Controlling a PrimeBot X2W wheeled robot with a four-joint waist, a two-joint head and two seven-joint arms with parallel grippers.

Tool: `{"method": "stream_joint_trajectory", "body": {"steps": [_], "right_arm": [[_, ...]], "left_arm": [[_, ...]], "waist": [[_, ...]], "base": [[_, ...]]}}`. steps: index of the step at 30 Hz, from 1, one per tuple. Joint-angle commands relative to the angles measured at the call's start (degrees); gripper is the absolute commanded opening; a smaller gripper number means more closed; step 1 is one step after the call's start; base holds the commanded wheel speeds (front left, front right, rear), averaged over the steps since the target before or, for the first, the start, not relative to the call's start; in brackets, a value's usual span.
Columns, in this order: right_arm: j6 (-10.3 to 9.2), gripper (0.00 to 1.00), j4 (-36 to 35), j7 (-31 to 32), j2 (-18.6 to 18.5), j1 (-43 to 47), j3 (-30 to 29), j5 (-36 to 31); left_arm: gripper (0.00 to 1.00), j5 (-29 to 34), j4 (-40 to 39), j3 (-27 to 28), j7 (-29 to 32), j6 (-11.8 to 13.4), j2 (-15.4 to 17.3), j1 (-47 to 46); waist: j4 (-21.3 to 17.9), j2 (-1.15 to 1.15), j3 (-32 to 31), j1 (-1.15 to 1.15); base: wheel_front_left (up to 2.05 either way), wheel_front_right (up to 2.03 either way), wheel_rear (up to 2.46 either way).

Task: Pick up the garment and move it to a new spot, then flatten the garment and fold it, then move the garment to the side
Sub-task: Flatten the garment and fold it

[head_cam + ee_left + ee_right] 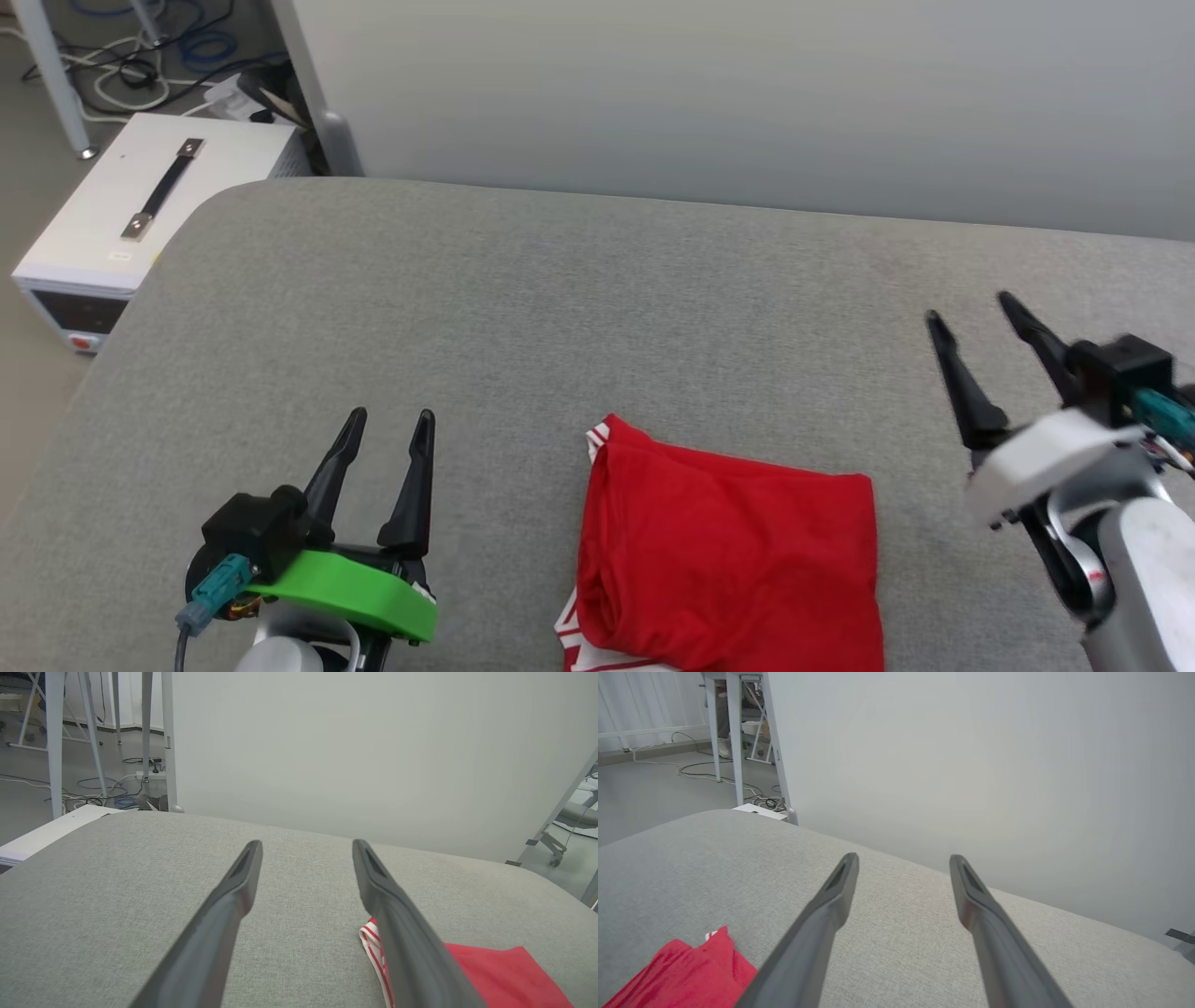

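Observation:
The garment [733,551] lies folded into a red rectangle near the front of the grey cushioned surface [560,308], with red-and-white striped trim peeking out at its left edge; its lettering is hidden. My left gripper [390,422] hovers open to the left of it, apart from the cloth. My right gripper [968,310] is open to the right of it, raised and also clear of it. In the left wrist view the garment [495,970] shows at the lower right behind one finger. In the right wrist view a corner of the garment [686,970] lies at the lower left.
A pale wall panel [747,93] stands along the far edge of the surface. A white box with a black handle [154,196] sits on the floor at the left, with cables [140,65] and table legs behind it. Bare grey surface stretches behind and beside the garment.

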Motion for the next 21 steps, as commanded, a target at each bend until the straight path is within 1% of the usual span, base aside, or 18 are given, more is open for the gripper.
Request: {"method": "stream_joint_trajectory", "body": {"steps": [1,3,6,11,15,17,21], "right_arm": [[-0.03,1.0,-1.0,-2.0,-0.1,2.6,-1.6,-1.3],[-0.03,1.0,-2.2,-4.4,0.2,5.2,-4.4,-2.5],[-0.03,1.0,-4.0,-7.2,2.0,9.2,-8.3,-3.1],[-0.03,1.0,-8.0,-10.0,6.3,16.0,-13.2,-3.7],[-0.03,1.0,-9.8,-11.3,8.6,19.5,-15.3,-4.3],[-0.03,1.0,-9.9,-11.6,9.2,20.5,-15.3,-5.0],[-0.03,1.0,-9.6,-12.1,10.3,21.0,-15.5,-5.3]], "left_arm": [[1.0,0.3,-0.5,0.1,-0.3,-0.2,-0.4,-0.5],[1.0,0.4,-1.2,0.1,-0.3,-0.2,-0.5,-0.2],[1.0,0.9,-2.4,0.1,-0.3,-0.2,-0.7,0.6],[1.0,1.5,-3.8,0.2,-0.3,-0.2,-0.8,1.8],[1.0,2.6,-3.8,-0.2,-0.3,-0.2,-0.7,2.9],[1.0,3.6,-3.5,-0.6,-0.3,-0.2,-0.4,3.3],[1.0,4.1,-2.9,-0.6,-0.3,-0.2,-0.6,3.7]], "waist": [[-1.6,0.0,-0.3,0.0],[-2.3,0.0,-0.3,0.0],[-3.2,0.0,-0.2,0.0],[-4.1,0.0,-0.2,0.0],[-4.5,0.0,-0.2,0.0],[-4.7,0.0,-0.1,0.0],[-4.8,0.0,-0.1,0.0]], "base": [[0.0,0.0,0.0],[0.0,0.0,0.0],[0.0,0.0,0.0],[0.0,0.0,0.0],[0.0,0.0,0.0],[0.0,0.0,0.0],[0.0,0.0,0.0]]}}
